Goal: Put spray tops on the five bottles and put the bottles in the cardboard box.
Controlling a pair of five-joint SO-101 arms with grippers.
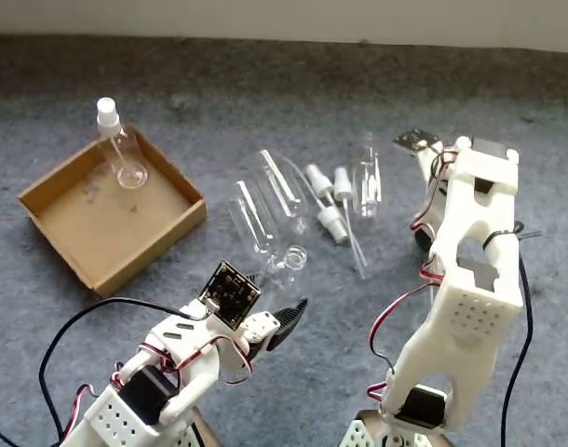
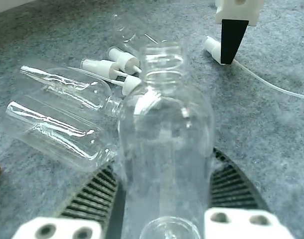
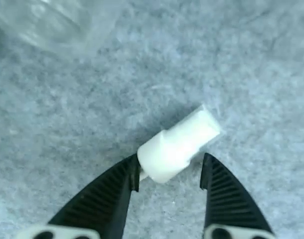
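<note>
My left gripper (image 1: 277,303) is shut on a clear bottle (image 1: 289,263) (image 2: 164,149) without a top, its open neck pointing away toward the pile. My right gripper (image 3: 169,167) is open low over the carpet, its black fingers on either side of a white spray top (image 3: 179,142) lying there; one finger touches it. That spray top (image 2: 212,47) lies beside the right arm's finger (image 2: 233,37) in the left wrist view. Three more clear bottles (image 1: 251,214) (image 1: 279,182) (image 1: 366,177) lie mid-table with loose spray tops (image 1: 331,223) (image 1: 318,177). A bottle with a top (image 1: 121,149) lies in the cardboard box (image 1: 51,200).
The grey carpet covers the whole table. The right arm's white body (image 1: 466,279) stands tall at the right and hides the carpet behind it. A thin dip tube (image 1: 356,244) lies between the bottles and that arm. Cables (image 1: 70,326) trail at the front left.
</note>
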